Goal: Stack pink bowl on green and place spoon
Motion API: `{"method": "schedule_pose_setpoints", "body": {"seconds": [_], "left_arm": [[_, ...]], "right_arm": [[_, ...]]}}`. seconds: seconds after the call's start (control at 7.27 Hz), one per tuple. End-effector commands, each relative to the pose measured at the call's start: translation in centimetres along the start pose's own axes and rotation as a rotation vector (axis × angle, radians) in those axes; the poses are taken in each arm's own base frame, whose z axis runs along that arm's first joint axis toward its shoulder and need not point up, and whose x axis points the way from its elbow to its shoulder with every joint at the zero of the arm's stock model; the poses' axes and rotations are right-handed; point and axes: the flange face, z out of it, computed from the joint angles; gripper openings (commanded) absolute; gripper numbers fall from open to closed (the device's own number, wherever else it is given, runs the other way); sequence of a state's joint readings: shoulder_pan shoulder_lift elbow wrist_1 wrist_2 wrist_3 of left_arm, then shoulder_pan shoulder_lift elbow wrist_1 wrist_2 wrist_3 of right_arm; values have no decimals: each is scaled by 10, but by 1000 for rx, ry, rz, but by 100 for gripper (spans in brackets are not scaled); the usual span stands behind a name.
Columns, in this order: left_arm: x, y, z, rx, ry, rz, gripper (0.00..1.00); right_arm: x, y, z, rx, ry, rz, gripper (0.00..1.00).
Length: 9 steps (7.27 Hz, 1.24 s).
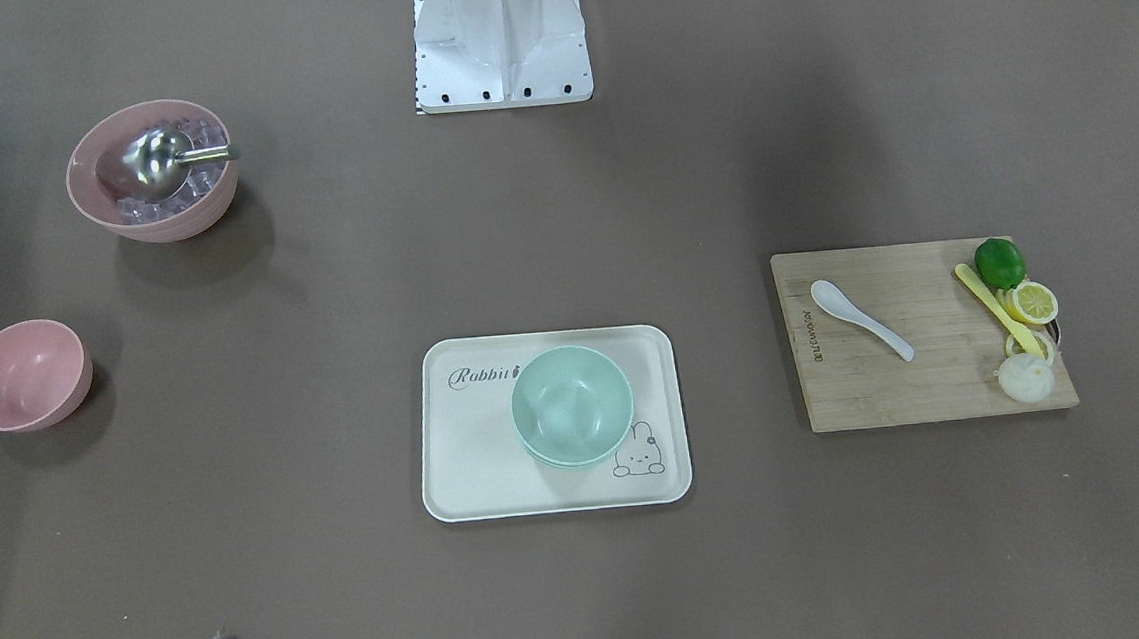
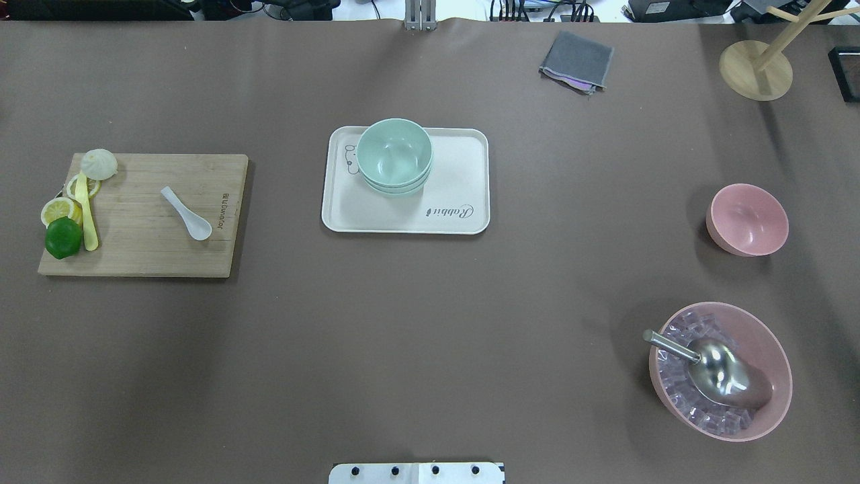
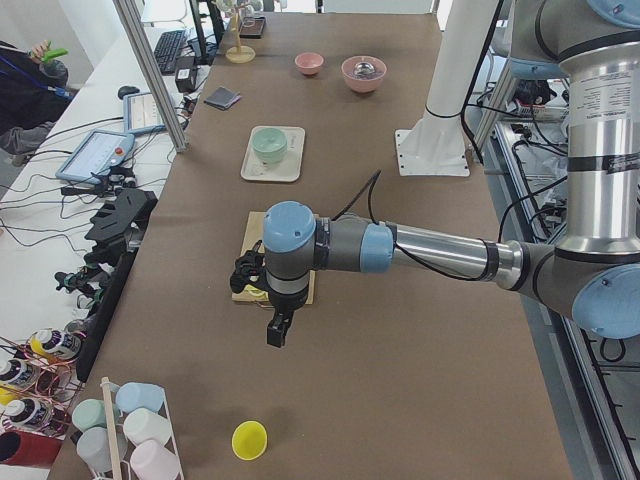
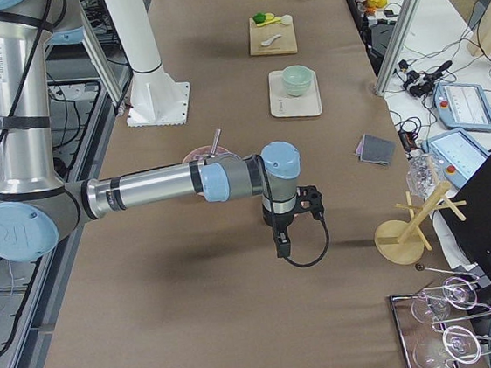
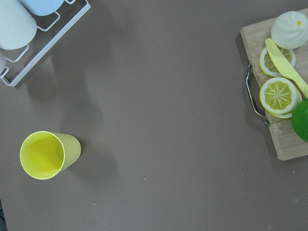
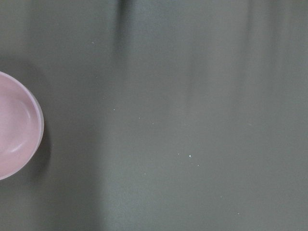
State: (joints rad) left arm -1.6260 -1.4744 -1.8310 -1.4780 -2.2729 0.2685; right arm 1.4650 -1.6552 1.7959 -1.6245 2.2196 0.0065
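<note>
The small pink bowl (image 1: 24,375) stands empty on the table on the robot's right; it also shows in the overhead view (image 2: 747,220) and at the left edge of the right wrist view (image 6: 14,125). The green bowls (image 1: 571,405) sit stacked on the white tray (image 1: 460,467). The white spoon (image 1: 860,319) lies on the wooden cutting board (image 1: 935,384). My left gripper (image 3: 275,335) hangs beyond the board's end, and I cannot tell whether it is open. My right gripper (image 4: 283,246) hangs past the pink bowl, and I cannot tell its state either.
A large pink bowl (image 2: 772,363) holds ice cubes and a metal scoop (image 2: 712,370). A lime (image 2: 63,237), lemon slices, a yellow knife and a bun lie on the board's end. A yellow cup (image 5: 48,154), a cup rack (image 5: 29,29), a grey cloth (image 2: 576,60) and a wooden stand (image 2: 756,69) are at the edges.
</note>
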Motion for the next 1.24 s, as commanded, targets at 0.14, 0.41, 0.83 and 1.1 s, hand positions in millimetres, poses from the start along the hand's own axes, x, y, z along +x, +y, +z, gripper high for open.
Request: {"method": "schedule_pose_setpoints", "body": {"seconds": [0.14, 0.41, 0.83, 1.1], "left_arm": [[5, -9, -9, 35, -11, 30, 98], [9, -17, -14, 77, -20, 60, 98], [22, -37, -36, 279, -80, 234, 98], [19, -75, -32, 350, -68, 316, 98]], "right_arm": [[-10, -5, -6, 70, -54, -48, 100], [-17, -15, -15, 223, -56, -158, 100], [-30, -25, -32, 283, -66, -185, 100], [-46, -28, -33, 256, -195, -121, 100]]}}
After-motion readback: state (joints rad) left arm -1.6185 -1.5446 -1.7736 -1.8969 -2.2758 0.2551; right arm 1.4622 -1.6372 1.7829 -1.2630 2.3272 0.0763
